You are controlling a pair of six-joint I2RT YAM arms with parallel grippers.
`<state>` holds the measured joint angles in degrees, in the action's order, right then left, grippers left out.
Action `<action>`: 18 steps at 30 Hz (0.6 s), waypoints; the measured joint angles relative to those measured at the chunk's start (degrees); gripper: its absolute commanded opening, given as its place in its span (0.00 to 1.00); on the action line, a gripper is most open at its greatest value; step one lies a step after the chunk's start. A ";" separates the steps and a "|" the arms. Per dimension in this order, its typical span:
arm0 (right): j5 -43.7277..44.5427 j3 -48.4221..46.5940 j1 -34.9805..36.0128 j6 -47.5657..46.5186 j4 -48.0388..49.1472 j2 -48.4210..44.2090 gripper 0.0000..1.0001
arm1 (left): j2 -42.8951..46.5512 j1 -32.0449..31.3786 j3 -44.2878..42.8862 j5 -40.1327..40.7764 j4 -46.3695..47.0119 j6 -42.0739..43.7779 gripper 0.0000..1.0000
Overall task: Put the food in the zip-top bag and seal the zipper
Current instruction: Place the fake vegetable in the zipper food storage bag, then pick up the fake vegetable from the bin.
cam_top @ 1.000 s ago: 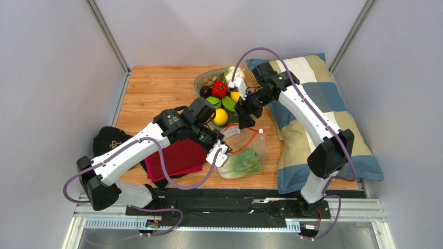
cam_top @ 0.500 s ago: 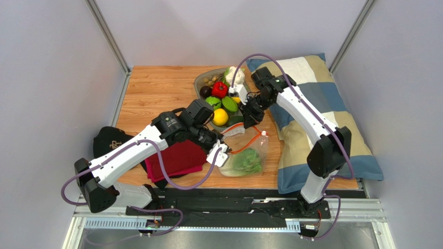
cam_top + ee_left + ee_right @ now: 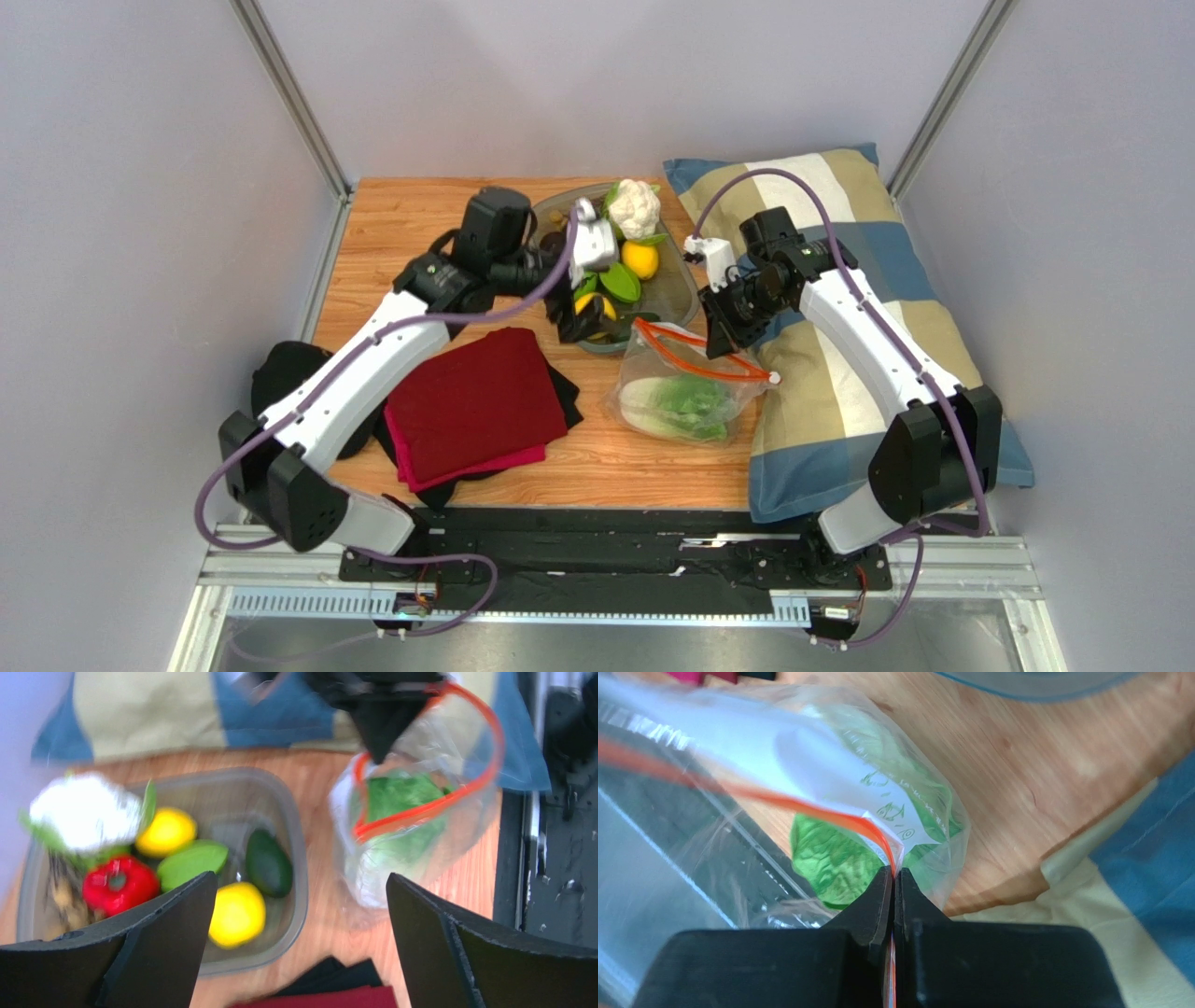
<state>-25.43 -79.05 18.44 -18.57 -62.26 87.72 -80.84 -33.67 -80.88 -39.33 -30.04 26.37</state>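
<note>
The zip-top bag lies on the wood between tray and pillow, its mouth lifted. The green cabbage is inside it. My right gripper is shut on the red-orange zipper at the mouth's far rim. The white cauliflower and the small yellow fruit sit in the grey tray. My left gripper hangs open over the tray's near edge, holding nothing.
The tray also holds a red pepper, a light green fruit, a dark green fruit and a larger yellow fruit. A red cloth lies on a black one at the left. A patchwork pillow fills the right side.
My left gripper let go of the bag, opened and swung back over the tray. My right gripper left the tray, came to the bag's mouth and shut on the zipper; the bag shifted right.
</note>
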 measured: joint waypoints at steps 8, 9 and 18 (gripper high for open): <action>0.24 1.44 -4.87 10.03 2.64 -3.21 0.00 | -19.45 5.73 -18.91 15.43 -3.76 -18.29 0.99; -0.17 1.44 -4.87 11.19 2.95 -4.13 0.00 | -21.86 5.92 -20.02 17.59 -4.28 -19.63 0.99; -2.21 1.44 -4.70 16.44 3.41 -7.32 0.00 | -35.98 7.72 -25.31 25.22 0.33 -30.58 0.98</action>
<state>-27.64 -77.60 13.74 -2.13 -58.85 80.40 -116.81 -25.96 -106.19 -14.11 -29.71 -4.21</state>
